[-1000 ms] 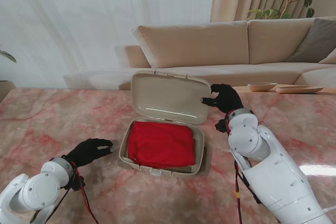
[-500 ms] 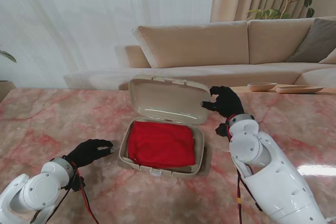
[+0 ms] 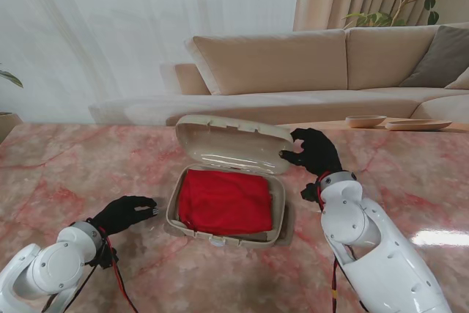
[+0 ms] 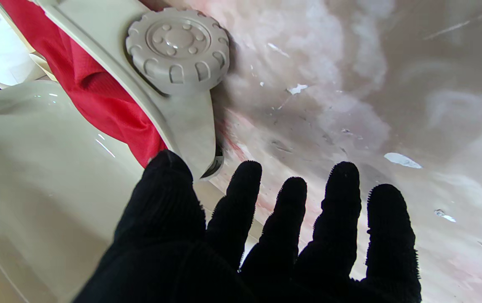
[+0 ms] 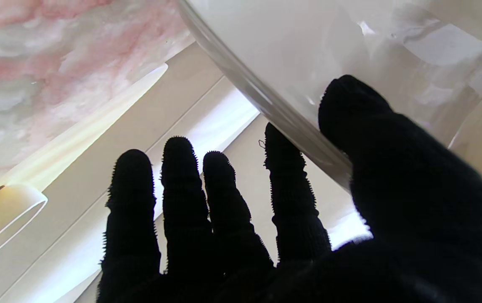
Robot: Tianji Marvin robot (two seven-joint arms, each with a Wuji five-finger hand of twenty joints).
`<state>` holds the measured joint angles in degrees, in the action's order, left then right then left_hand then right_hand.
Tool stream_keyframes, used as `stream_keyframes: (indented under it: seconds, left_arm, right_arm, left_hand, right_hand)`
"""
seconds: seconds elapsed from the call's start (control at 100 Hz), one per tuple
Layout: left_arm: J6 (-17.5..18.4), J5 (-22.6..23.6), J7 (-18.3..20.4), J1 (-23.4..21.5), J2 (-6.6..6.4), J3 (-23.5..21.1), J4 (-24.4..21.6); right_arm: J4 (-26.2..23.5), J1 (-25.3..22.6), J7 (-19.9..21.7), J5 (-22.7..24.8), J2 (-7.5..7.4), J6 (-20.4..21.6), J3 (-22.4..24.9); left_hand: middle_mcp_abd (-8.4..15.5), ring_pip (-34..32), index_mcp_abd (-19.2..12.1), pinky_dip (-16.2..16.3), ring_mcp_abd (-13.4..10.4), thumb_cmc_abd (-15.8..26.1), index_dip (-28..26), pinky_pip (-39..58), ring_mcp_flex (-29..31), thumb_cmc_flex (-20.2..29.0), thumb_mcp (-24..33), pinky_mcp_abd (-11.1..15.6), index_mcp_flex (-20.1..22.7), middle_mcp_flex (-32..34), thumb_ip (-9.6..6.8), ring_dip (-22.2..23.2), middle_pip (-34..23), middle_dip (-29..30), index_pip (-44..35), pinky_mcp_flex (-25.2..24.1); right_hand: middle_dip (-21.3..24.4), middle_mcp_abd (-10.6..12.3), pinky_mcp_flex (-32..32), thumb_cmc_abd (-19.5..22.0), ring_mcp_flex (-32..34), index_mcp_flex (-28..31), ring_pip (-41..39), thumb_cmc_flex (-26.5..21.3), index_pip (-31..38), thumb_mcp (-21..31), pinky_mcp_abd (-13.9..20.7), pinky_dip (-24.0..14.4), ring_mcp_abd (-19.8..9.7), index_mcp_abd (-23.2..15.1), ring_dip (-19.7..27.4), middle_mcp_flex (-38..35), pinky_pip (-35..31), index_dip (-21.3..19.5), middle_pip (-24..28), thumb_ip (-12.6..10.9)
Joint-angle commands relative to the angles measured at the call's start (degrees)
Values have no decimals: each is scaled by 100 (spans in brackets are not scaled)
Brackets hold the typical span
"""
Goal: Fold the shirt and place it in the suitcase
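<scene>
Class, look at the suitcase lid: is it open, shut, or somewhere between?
Between. The lid tilts forward over the red shirt but its front edge is clear of the base; the right robot hand pinches its corner.

Left hand (image 3: pixel 124 212) spread low, right hand (image 3: pixel 314 150) pinching, fingers (image 5: pixel 291 189) extended

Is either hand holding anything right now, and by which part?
The right hand pinches the suitcase lid at its right edge, thumb and forefinger either side of the rim. The left hand holds nothing, fingers spread.
</scene>
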<state>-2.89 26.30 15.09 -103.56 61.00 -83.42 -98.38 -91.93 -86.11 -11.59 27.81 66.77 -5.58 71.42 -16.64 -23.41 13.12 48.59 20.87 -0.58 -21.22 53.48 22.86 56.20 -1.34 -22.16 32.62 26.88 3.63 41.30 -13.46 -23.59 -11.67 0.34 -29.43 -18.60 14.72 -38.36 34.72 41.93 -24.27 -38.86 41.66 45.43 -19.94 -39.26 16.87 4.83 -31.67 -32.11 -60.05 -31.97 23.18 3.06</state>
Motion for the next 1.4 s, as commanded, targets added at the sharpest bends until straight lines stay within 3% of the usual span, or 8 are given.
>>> stream_keyframes:
  seconds: [0.0, 0.23, 0.25, 0.44, 0.46, 0.5, 0.75, 1.39]
  left_arm:
    - [-47, -7, 58, -54, -1, 6, 7]
    - [-52, -14, 61, -50, -1, 7, 13]
    - [-52, -13, 65, -51, -2, 5, 13]
    - [-48, -3, 66, -56, -3, -3, 15]
    - [-48, -2, 68, -57, -3, -3, 16]
    - [-46, 0, 72, -57, -4, -3, 18]
    - [-65, -11, 146, -64, -18, -4, 11]
    - [-83, -35, 164, -62, -21, 10, 41]
  right_arm:
    - [-36, -170, 89, 29, -11, 30, -10]
    - [-184, -396, 177, 337, -81, 115, 33]
    - [-198, -417, 184, 361, -86, 121, 37]
    - [-351, -612, 252, 472, -122, 195, 96]
    - [-367, -631, 245, 479, -122, 208, 101]
    - [-401, -667, 236, 502, -125, 231, 113]
    - [-600, -878, 225, 765, -159, 246, 173]
    - [-1037, -1408, 485, 1450, -289, 141, 293]
  left_hand:
    - [95, 69, -211, 101, 84, 185, -37, -44, -87, -15, -121, -102, 70, 67, -31, 33, -35, 13, -106, -84]
    - [103, 71, -215, 97, 84, 188, -37, -48, -89, -17, -122, -101, 71, 69, -32, 31, -33, 14, -103, -89]
    - [96, 71, -209, 96, 86, 185, -36, -52, -88, -11, -119, -103, 69, 69, -32, 30, -33, 14, -102, -93]
    - [91, 74, -221, 93, 90, 187, -38, -56, -88, -14, -120, -105, 73, 72, -32, 28, -33, 13, -103, -94]
    - [96, 72, -212, 93, 88, 186, -38, -56, -84, -9, -118, -105, 72, 71, -33, 29, -33, 13, -103, -94]
    - [98, 71, -212, 93, 93, 186, -39, -56, -84, -5, -117, -105, 76, 72, -33, 29, -34, 13, -105, -94]
    - [101, 77, -215, 92, 93, 199, -38, -56, -91, 2, -120, -105, 69, 71, -32, 25, -28, 15, -100, -94]
    - [92, 73, -213, 88, 86, 204, -38, -63, -88, 2, -122, -105, 72, 73, -32, 25, -26, 14, -92, -97]
  right_hand:
    - [61, 148, -22, 105, -29, 119, 10, -22, 75, -11, -2, 31, -221, -39, 39, 46, -125, -37, -18, 192]
    - [64, 141, -5, 197, -10, 240, 19, 211, -492, -2, -15, 1, -205, 81, 37, 4, -134, -316, -28, 104]
    - [67, 142, -6, 199, -1, 304, 44, 249, -747, 27, -18, -6, -203, 98, 47, -10, -130, -554, -52, 75]
    - [75, 146, -11, 325, 11, 363, 90, 460, -1119, 52, -53, 1, -171, 208, 62, -33, -109, -676, -85, -88]
    - [66, 147, -10, 323, 17, 406, 102, 479, -1342, 57, -57, 3, -170, 215, 54, -39, -106, -945, -103, -141]
    - [65, 139, -9, 320, 17, 372, 108, 517, -1445, 48, -59, 4, -164, 263, 53, -37, -104, -1032, -113, -151]
    - [88, 121, -71, 336, -29, 77, 178, 669, -1751, -15, -84, 35, -141, 497, 78, -7, -24, -955, -186, -141]
    - [79, 117, -78, 400, 0, 103, 316, 776, -1942, -349, -68, 51, -118, 560, 86, -65, 62, -929, -305, -153]
